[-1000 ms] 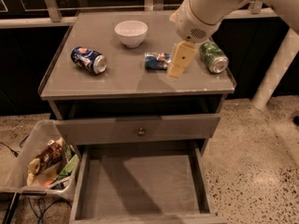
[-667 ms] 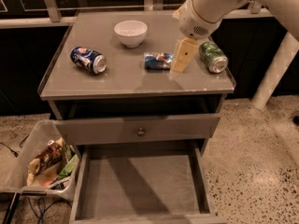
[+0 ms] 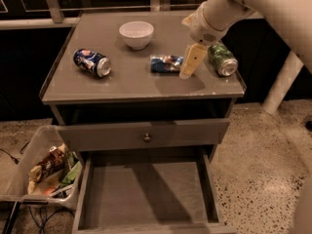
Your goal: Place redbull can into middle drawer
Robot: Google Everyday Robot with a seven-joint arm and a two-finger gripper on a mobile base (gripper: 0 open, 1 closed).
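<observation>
The redbull can (image 3: 165,63) lies on its side on the cabinet top (image 3: 122,84), right of centre. My gripper (image 3: 191,61) hangs from the white arm (image 3: 219,13) just at the can's right end, low over the top, between the redbull can and a green can (image 3: 223,60). The middle drawer (image 3: 151,194) is pulled out below, with a bare grey floor and nothing in it. Above it is a shut drawer front with a small round knob (image 3: 146,137).
A dark-blue Pepsi can (image 3: 92,62) lies on the left of the cabinet top. A white bowl (image 3: 136,34) stands at the back. A clear bin (image 3: 29,155) of snack packets sits on the floor at the left. A white post (image 3: 282,82) stands at the right.
The gripper has shifted only slightly beside the redbull can. The cans, the bowl and the drawer have not moved.
</observation>
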